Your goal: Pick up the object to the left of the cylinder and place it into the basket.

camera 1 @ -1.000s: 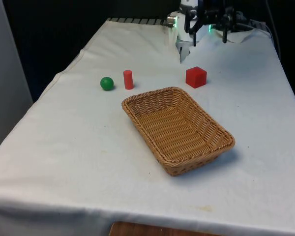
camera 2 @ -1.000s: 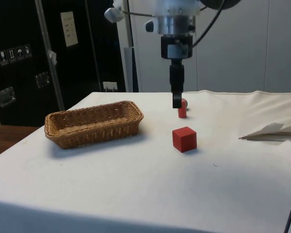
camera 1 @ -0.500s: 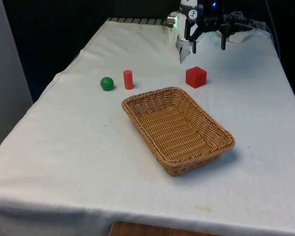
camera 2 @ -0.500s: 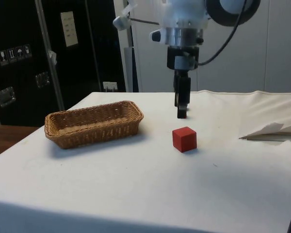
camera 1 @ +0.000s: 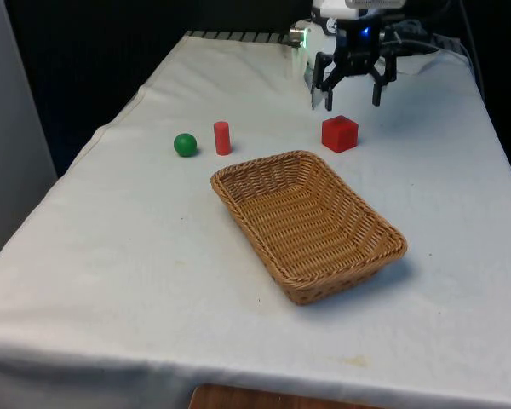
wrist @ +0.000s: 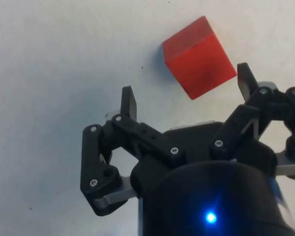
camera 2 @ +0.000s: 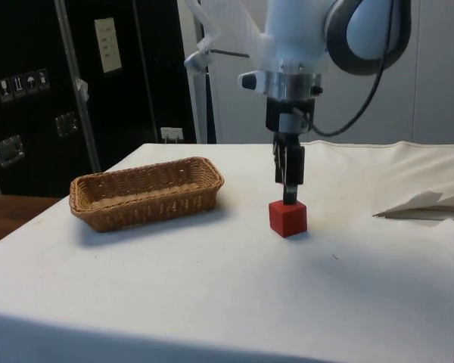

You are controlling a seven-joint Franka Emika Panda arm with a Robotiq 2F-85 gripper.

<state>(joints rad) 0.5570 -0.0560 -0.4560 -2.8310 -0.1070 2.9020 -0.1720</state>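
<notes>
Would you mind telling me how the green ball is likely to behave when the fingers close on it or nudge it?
The green ball is round and sits loose on the white cloth, so a nudge would probably roll it, perhaps against the red cylinder beside it. Its curved surface may squirt from an off-centre grip. It looks small enough for the open gripper.

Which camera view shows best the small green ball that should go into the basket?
The front view: the small green ball lies in the open, at the front view's left of the red cylinder. In the side view the gripper and red cube stand in front.
</notes>
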